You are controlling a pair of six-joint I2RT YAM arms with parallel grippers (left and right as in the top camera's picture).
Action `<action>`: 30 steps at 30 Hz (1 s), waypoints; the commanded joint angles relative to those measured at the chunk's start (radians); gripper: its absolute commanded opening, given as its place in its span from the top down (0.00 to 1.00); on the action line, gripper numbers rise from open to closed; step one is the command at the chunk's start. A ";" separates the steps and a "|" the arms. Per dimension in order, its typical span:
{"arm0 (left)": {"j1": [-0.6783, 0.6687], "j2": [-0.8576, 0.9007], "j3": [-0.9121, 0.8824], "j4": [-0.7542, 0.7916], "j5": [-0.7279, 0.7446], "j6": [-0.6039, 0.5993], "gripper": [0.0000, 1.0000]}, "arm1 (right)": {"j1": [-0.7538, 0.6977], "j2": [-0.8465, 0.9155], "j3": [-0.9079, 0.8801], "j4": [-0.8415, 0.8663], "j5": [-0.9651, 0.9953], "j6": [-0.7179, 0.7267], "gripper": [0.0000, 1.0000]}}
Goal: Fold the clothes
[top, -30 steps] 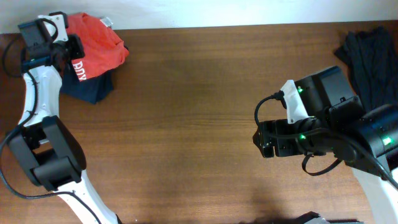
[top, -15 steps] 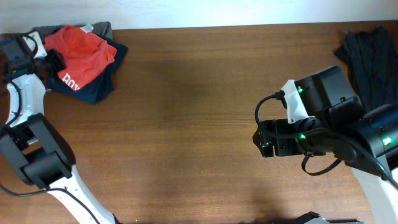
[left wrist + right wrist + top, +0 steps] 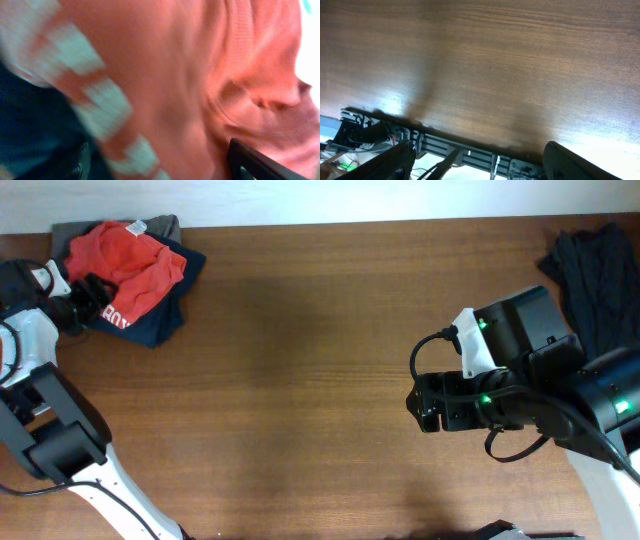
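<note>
Red-orange T-shirt (image 3: 130,255) atop navy garment (image 3: 152,325), black fabric heap (image 3: 592,265) far right

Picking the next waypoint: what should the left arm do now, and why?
Probably move the left gripper right, further over the red shirt. Its jaws stand open against the cloth, and the shirt lies bunched on a navy garment, apparently not gripped.
</note>
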 commanded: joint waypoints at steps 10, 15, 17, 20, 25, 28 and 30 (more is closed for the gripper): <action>-0.043 -0.041 0.015 -0.147 0.171 -0.012 0.48 | 0.007 -0.002 -0.001 -0.006 -0.005 0.003 0.14; -0.062 -0.040 0.015 -0.232 0.171 -0.013 0.78 | 0.007 -0.002 -0.001 -0.006 -0.005 0.002 0.14; -0.072 -0.040 0.015 -0.253 0.172 -0.018 0.89 | 0.007 -0.002 -0.001 -0.006 -0.006 -0.003 0.14; -0.079 -0.040 0.015 -0.259 0.238 -0.063 0.97 | 0.007 -0.002 -0.001 -0.006 -0.006 -0.003 0.14; -0.081 -0.040 0.016 -0.241 0.340 -0.132 0.49 | 0.007 -0.002 -0.001 -0.006 -0.006 -0.003 0.14; -0.079 -0.041 0.016 -0.245 0.353 -0.140 0.27 | 0.007 -0.002 -0.001 -0.006 -0.006 -0.003 0.14; -0.079 -0.045 0.016 -0.245 0.370 -0.135 0.28 | 0.007 -0.002 -0.001 -0.006 -0.006 -0.004 0.14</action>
